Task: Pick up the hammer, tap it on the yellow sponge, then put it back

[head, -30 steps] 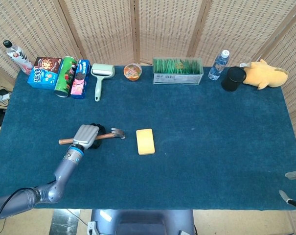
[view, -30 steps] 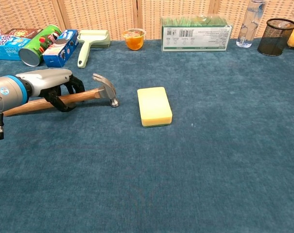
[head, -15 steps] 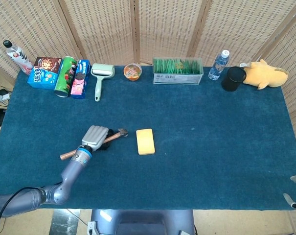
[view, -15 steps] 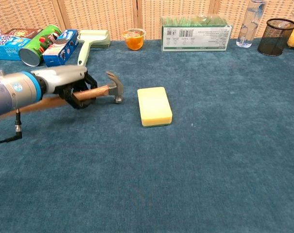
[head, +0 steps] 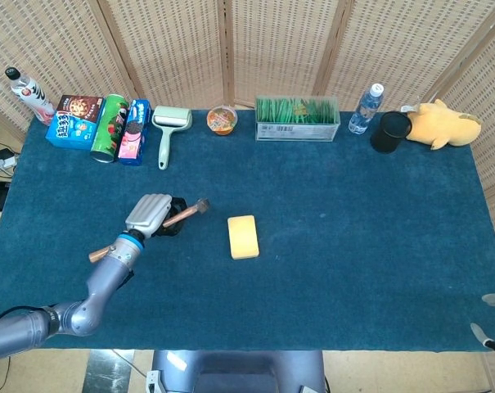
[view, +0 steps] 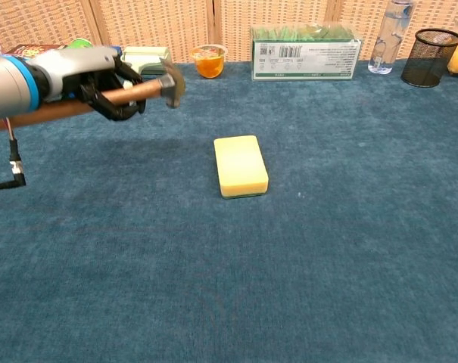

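Hammer (view: 149, 89), wooden handle, metal head, gripped by left hand (view: 100, 83), raised above blue felt table (view: 327, 249), left of rectangular yellow sponge (view: 240, 165). Right hand (head: 494, 321): state unclear.

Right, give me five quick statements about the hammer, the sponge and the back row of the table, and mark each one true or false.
1. The left hand holds the hammer by its wooden handle. True.
2. The hammer's head rests on the yellow sponge. False: it is raised off the table, to the left of the sponge and apart from it.
3. The sponge lies flat on the blue tablecloth. True.
4. The black mesh cup stands at the table's left end. False: it stands at the back right, next to the water bottle.
5. The right hand holds the sponge. False: nothing touches the sponge.
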Tool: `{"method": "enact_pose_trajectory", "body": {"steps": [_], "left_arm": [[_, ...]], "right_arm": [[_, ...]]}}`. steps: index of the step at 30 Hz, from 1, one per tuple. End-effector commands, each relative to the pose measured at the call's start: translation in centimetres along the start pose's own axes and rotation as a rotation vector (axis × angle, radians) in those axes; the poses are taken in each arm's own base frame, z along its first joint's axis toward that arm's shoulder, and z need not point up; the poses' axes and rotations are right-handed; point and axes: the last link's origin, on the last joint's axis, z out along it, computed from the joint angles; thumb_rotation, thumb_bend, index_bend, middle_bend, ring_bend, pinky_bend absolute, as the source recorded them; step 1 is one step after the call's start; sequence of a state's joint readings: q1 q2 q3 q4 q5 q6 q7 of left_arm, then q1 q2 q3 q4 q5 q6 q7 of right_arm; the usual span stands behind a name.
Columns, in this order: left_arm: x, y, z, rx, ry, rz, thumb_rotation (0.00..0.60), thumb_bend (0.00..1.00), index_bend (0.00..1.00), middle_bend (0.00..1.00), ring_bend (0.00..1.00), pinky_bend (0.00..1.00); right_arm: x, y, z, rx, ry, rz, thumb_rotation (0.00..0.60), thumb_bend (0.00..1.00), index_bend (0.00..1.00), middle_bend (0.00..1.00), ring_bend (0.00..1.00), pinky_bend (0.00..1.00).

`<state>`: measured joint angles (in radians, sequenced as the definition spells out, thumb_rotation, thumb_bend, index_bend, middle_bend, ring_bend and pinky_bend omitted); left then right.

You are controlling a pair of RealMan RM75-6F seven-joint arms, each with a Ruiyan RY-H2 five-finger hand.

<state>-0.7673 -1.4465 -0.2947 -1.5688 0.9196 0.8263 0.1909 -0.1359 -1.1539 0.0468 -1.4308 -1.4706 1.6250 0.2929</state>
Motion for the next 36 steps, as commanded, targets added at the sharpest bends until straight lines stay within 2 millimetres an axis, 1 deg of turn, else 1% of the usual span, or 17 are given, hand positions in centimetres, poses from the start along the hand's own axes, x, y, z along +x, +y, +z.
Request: {"method": "enact_pose_trajectory", "body": {"steps": [1,4,6,7,9,12,15,22,28,33,36], "left_arm": [[1.5,1.0,-0.9,-0.063,0.033,-0.073,0.6,0.36,0.78,0.96,0.87,0.84],[1.9,1.6,-1.4,-0.106,0.036,-0.128,0.6,0.35,0.78,0.96,0.86,0.84],[2.0,2.0,-1.8,-0.136,0.015,-0.174,0.6,0.35,0.78,0.96,0.86,0.84],[2.0,2.5,-2.1,-0.159,-0.009,-0.205,0.6,0.35,0.78,0.96,0.86,0.84],[2.2,2.5,-2.4,-0.184,-0.018,-0.207,0.6,0.34,0.78,0.96,0.86,0.84],[1.9,2.8,-2.7,-0.222,-0.039,-0.208,0.6,0.34,0.78,0.96,0.86,0.84],[1.3,3.2,-2.7,-0.233,-0.089,-0.265,0.6,0.34,0.78,0.96,0.86,0.84],[0.3,3.6,-1.9,-0.242,-0.169,-0.28,0.6,0.34,0.78,0.96,0.86,0.84],[-0.7,4.0,-1.1,-0.216,-0.263,-0.331,0.6,0.34,0.78,0.96,0.87,0.84],[-1.4,4.0,-0.2,-0.201,-0.301,-0.309,0.6,0.34,0.78,0.96,0.86,0.84],[-2.1,3.8,0.7,-0.181,-0.328,-0.262,0.6,0.34,0.78,0.96,0.86,0.84]], "right_arm": [[-0.1,-0.1,0.0,0.001,-0.001,0.001,0.6,0.21,0.4,0.45,0.41,0.32],[-0.1,-0.2,0.0,0.003,0.0,0.003,0.6,0.21,0.4,0.45,0.41,0.32],[-0.2,-0.2,0.0,0.004,0.0,0.002,0.6,0.21,0.4,0.45,0.41,0.32],[-0.1,-0.3,-0.1,0.004,0.004,0.002,0.6,0.21,0.4,0.45,0.41,0.32],[-0.1,-0.3,-0.2,0.003,0.007,0.001,0.6,0.21,0.4,0.45,0.41,0.32],[0.0,-0.3,-0.2,0.001,0.01,0.001,0.6,0.21,0.4,0.45,0.41,0.32],[0.0,-0.3,-0.3,-0.004,0.012,0.001,0.6,0.21,0.4,0.45,0.41,0.32],[0.3,0.1,-0.5,-0.022,0.024,-0.001,0.6,0.21,0.4,0.45,0.41,0.32],[0.3,0.3,-0.5,-0.031,0.026,0.003,0.6,0.21,0.4,0.45,0.41,0.32],[0.5,0.6,-0.5,-0.043,0.033,0.001,0.6,0.21,0.4,0.45,0.41,0.32],[0.5,0.7,-0.5,-0.047,0.031,0.003,0.6,0.21,0.4,0.45,0.41,0.32]]}}
